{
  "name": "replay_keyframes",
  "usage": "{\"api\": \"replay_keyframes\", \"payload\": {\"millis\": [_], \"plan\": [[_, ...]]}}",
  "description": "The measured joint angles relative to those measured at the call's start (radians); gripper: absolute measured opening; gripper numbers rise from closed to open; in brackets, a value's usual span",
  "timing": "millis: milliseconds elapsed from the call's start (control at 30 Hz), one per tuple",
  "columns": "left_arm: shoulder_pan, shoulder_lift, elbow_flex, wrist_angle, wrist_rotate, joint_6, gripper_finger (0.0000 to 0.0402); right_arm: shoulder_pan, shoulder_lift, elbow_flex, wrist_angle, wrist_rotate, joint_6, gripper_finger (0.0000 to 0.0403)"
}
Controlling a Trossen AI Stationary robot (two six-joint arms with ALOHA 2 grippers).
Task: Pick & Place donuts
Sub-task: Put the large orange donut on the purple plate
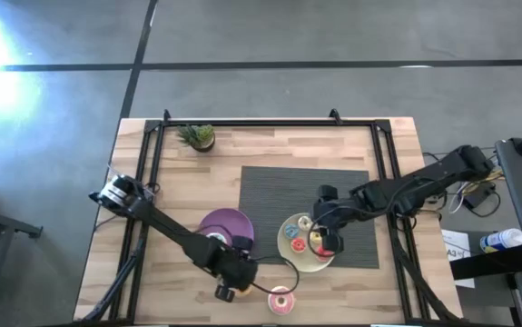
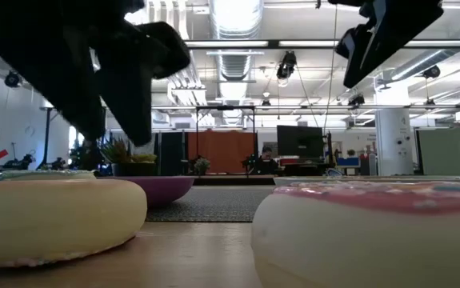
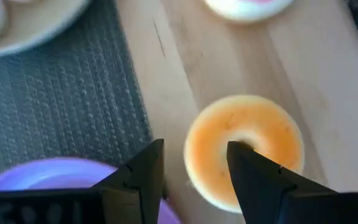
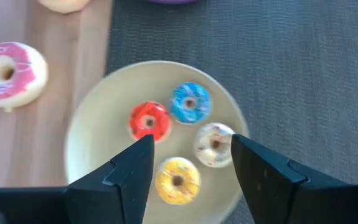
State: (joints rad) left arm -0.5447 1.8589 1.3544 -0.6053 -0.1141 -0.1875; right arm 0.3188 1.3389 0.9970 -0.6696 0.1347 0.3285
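The large orange donut (image 3: 244, 149) lies flat on the wood near the table's near edge. My left gripper (image 3: 195, 148) hangs open just above it, one finger over its hole and the other outside its rim; the low view shows the fingers (image 2: 138, 120) clear of the donut (image 2: 54, 216). The pink donut (image 1: 280, 300) lies flat to its right. Red (image 4: 149, 120), blue (image 4: 190, 102), cream (image 4: 215, 144) and yellow (image 4: 177, 179) donuts sit on the yellow plate (image 4: 98, 124). My right gripper (image 4: 192, 142) hovers open above that plate. A green donut shows partly on the purple plate.
The purple plate (image 1: 229, 221) lies left of the yellow plate (image 1: 331, 263), both partly on a dark grey mat (image 1: 306, 186). A small potted plant (image 1: 199, 136) stands near the far edge. A black frame (image 1: 156, 145) rims the table.
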Motion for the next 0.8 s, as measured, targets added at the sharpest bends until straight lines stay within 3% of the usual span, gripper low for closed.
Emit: {"api": "replay_keyframes", "payload": {"millis": [200, 367, 467, 633, 800], "plan": [[0.005, 0.101, 0.092, -0.073, 0.094, 0.002, 0.0149, 0.014, -0.072, -0.04, 0.003, 0.046, -0.019, 0.0205], [0.015, 0.134, 0.1, -0.129, 0.102, -0.024, 0.0142, 0.012, -0.093, -0.063, 0.036, 0.053, -0.017, 0.0205], [0.028, 0.133, 0.1, -0.136, 0.126, -0.074, 0.0106, 0.015, -0.094, -0.065, 0.05, 0.05, -0.018, 0.0205], [0.049, 0.077, 0.105, -0.122, 0.137, -0.168, 0.0013, 0.038, -0.096, -0.051, 0.077, 0.051, -0.029, 0.0205], [0.095, -0.037, 0.096, -0.095, 0.143, -0.284, 0.0002, 0.086, -0.109, -0.02, 0.087, 0.053, -0.125, 0.0205]]}}
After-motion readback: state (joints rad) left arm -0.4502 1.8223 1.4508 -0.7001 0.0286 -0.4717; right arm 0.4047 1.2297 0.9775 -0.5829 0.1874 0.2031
